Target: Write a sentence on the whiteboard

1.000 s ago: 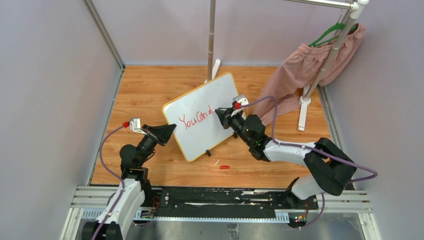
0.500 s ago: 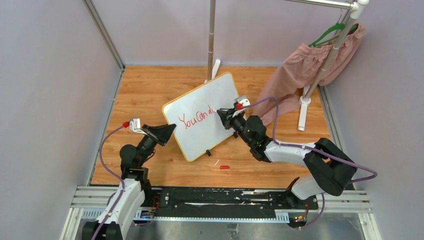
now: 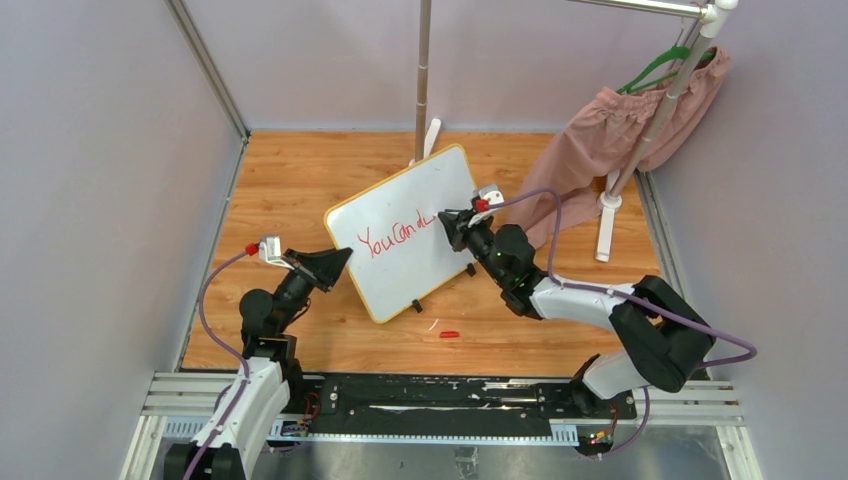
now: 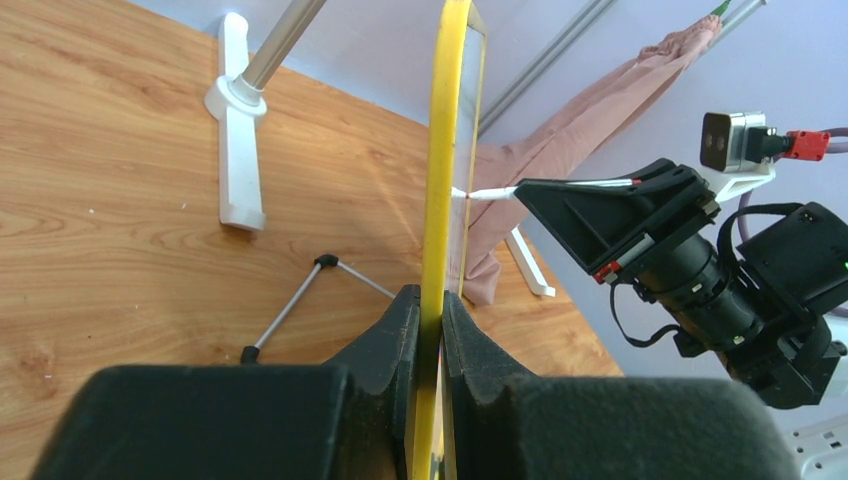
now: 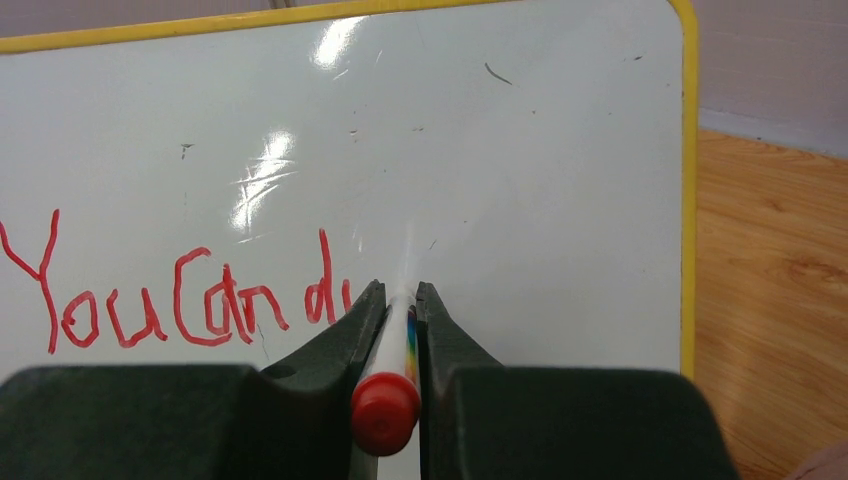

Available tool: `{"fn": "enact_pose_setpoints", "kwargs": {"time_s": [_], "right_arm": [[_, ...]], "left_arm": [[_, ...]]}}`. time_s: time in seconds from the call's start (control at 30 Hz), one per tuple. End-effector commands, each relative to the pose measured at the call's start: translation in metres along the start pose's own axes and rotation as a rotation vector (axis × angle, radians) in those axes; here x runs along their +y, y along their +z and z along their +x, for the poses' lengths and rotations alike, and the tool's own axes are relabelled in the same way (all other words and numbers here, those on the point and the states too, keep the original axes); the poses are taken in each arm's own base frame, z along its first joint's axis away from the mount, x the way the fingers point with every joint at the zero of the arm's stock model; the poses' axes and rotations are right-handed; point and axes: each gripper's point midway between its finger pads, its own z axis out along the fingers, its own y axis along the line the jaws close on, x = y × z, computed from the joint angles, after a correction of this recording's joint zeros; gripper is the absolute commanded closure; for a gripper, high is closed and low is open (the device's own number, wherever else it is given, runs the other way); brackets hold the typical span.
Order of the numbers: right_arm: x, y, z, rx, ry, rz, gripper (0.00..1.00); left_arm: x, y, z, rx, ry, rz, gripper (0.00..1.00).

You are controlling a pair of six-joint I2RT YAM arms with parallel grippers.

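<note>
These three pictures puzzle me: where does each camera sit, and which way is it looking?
Top view: high behind the arms, looking down on the wooden table; both arms show.
Left wrist: along the left tool, shut on the yellow-rimmed white whiteboard, seen edge-on.
Right wrist: facing the board; the right tool is shut on a white marker with red end.
Both wrist views share the board; the left one also shows the right tool.

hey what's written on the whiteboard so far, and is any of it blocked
On the whiteboard, red writing reads "You can d" plus a partial stroke. The right gripper, shut on the marker, covers the spot just after it, so that letter's finish is hidden.
</note>
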Motion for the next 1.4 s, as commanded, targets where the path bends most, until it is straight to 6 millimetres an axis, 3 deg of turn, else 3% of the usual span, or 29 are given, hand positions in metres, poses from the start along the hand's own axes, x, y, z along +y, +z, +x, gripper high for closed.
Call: {"fn": "enact_pose_setpoints", "kwargs": {"time_s": [0.0,1.13,1.37], "right_arm": [[0.0,0.01,-0.015,-0.026,-0.005,-0.011,1.0],[0.039,0.009,-0.008,0.0,0.003,-0.105,1.0],[0.014,-0.009,-0.043,-0.072,-0.009,-0.023,1.0]], "left_arm": [[0.035,-0.025,0.049,0.07,-0.048,-0.091,1.0],[0.035,-0.026,0.05,0.073,-0.047,-0.088,1.0],[0.035,-0.026,0.05,0.073,-0.047,-0.087,1.0]]}}
